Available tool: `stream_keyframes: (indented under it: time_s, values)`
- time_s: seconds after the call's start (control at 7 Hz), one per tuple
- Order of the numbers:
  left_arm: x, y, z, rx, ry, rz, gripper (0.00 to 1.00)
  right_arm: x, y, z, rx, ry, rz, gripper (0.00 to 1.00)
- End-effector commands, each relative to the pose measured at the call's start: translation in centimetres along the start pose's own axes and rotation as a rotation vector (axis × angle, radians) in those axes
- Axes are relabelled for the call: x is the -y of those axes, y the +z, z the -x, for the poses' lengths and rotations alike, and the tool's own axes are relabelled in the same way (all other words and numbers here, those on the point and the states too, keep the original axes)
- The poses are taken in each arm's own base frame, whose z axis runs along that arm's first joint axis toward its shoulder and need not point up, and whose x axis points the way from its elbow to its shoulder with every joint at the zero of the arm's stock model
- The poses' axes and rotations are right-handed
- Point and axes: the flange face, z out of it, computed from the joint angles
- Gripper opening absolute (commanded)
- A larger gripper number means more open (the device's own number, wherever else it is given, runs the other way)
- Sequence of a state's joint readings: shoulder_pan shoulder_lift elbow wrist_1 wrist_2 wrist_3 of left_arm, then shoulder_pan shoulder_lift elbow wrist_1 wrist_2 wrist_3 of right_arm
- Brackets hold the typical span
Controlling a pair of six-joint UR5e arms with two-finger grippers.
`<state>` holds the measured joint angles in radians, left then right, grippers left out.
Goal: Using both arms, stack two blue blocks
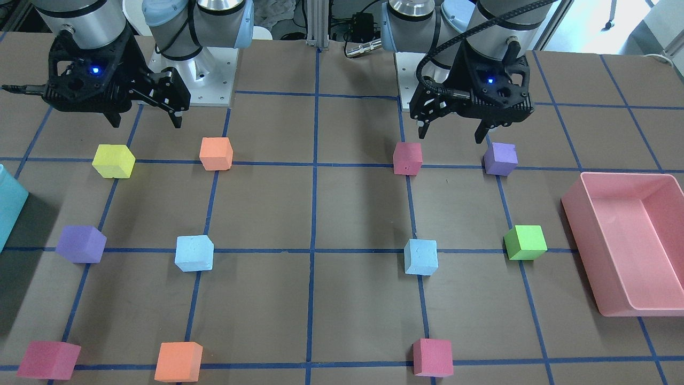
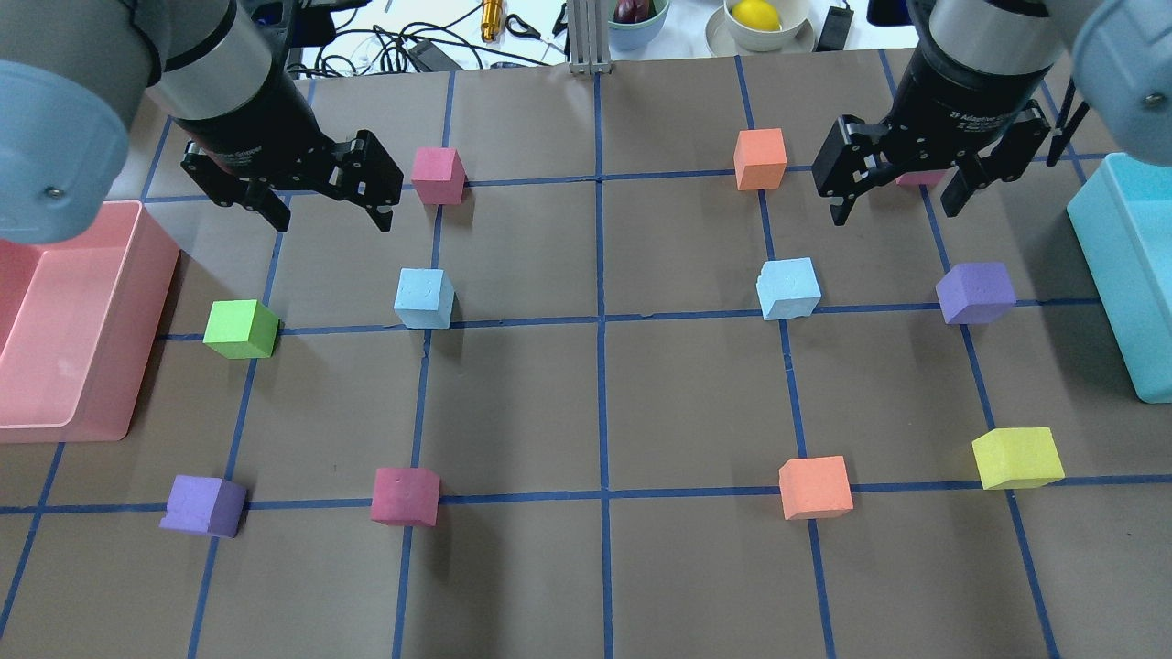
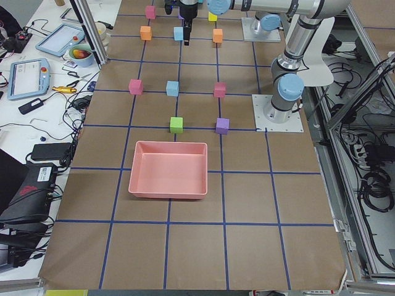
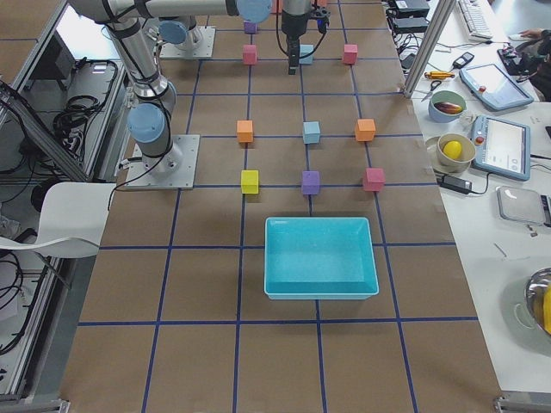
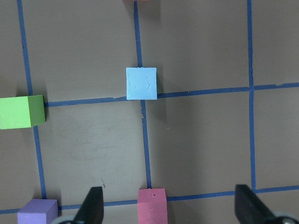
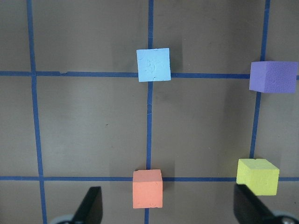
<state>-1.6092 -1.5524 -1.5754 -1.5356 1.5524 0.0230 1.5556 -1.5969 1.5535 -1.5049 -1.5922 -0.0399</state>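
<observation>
2 things matter here: the left blue block (image 2: 424,298) and the right blue block (image 2: 788,288). Each sits on a tape crossing in its own half of the table (image 2: 513,412), well apart from the other and not yet touched. The left gripper (image 2: 331,218) hangs above the table with its jaws spread wide and nothing between them. The right gripper (image 2: 895,209) is likewise wide and empty. Each wrist view shows its own blue block ahead of the fingers, with a pink block (image 5: 152,205) below the left gripper and an orange block (image 6: 148,188) below the right.

The step in hand looks like the reach. Each arm should move forward until its blue block is centred between the jaws, and only then go down, so the fingers miss the pink and orange blocks. The right blue block seems turned a little off the tape lines, so that wrist should rotate to meet flat faces, not corners. Foam probably gives, so a light squeeze low on the sides should do. The 2 arms will have room where they reach.
</observation>
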Motion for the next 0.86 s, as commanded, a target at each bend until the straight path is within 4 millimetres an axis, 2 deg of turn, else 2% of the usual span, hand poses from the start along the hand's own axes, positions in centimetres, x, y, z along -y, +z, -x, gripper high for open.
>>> stream_keyframes:
  time_s: [0.0, 0.71]
  values:
    - [0.00, 0.00, 0.00, 0.000, 0.000, 0.000, 1.00, 0.00, 0.02, 0.01, 0.001, 0.000, 0.000, 1.00]
    - [-0.02, 0.08, 0.00, 0.000, 0.000, 0.002, 1.00, 0.08, 0.11, 0.06, 0.000, -0.009, -0.003, 1.00]
